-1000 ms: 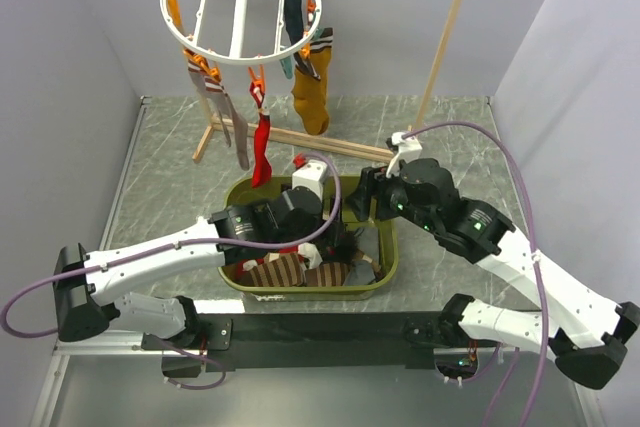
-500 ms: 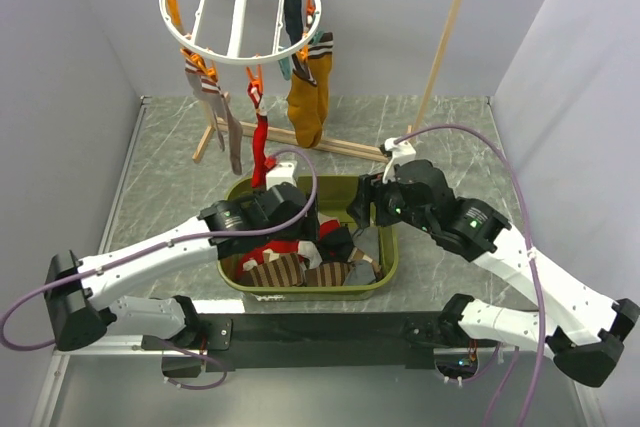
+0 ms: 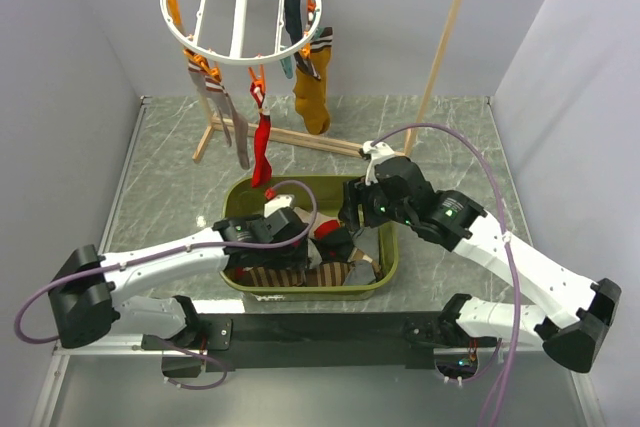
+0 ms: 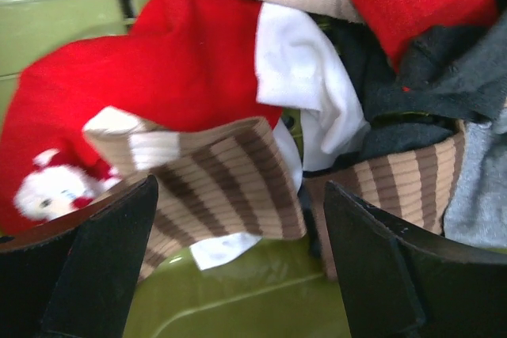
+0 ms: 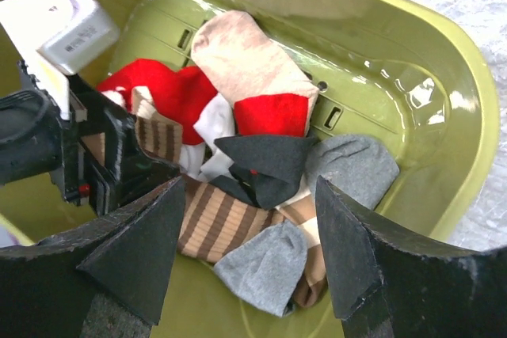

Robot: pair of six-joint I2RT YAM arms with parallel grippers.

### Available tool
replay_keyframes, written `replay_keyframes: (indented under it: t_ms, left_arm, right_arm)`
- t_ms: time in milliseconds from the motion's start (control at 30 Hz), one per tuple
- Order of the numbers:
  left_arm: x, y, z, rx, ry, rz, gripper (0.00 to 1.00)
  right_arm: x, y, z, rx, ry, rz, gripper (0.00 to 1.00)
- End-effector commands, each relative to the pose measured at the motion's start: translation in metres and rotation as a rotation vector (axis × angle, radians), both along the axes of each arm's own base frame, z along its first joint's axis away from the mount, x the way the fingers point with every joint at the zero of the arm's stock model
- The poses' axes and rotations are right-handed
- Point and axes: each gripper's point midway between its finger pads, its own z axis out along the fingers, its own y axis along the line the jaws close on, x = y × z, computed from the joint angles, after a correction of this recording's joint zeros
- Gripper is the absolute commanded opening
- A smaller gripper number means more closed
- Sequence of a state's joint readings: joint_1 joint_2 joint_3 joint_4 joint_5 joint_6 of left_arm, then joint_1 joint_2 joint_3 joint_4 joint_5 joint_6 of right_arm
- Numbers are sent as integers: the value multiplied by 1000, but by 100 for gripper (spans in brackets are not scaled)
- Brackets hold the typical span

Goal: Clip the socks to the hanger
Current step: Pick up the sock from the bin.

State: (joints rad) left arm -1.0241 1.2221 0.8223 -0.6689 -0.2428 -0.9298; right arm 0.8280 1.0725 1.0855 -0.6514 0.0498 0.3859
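- The left gripper point(image 4: 238, 231) has dropped from above the pile right down into the green bin point(image 3: 392, 247). Its jaws are spread wide and hold nothing, one on either side of a brown striped sock point(image 4: 226, 180) that lies over a red sock point(image 4: 150, 69).
- The right gripper point(image 5: 249, 235) is still over the bin, jaws apart and empty, above the loose socks point(image 5: 253, 116).
- The hanger point(image 3: 240, 22) hangs well behind the bin with several socks already clipped on. I'd say the next pick is about to happen.
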Motion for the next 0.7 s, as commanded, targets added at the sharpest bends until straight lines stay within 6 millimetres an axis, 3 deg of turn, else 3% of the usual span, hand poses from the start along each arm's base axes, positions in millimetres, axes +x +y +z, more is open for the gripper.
replay_keyframes:
  t_ms: [0, 200, 433, 667]
  left_arm:
    - [4, -16, -5, -37, 9, -20, 91]
    - [29, -16, -4, -40, -58, 65, 88]
    - [76, 7, 13, -120, -165, 225, 86]
    - [81, 5, 2, -74, -140, 164, 80]
  right_arm:
    - [8, 9, 13, 8, -46, 32, 73]
    - [14, 12, 15, 4, -63, 27, 73]
    - [16, 12, 12, -8, -62, 22, 73]
    - [21, 10, 12, -33, -77, 12, 73]
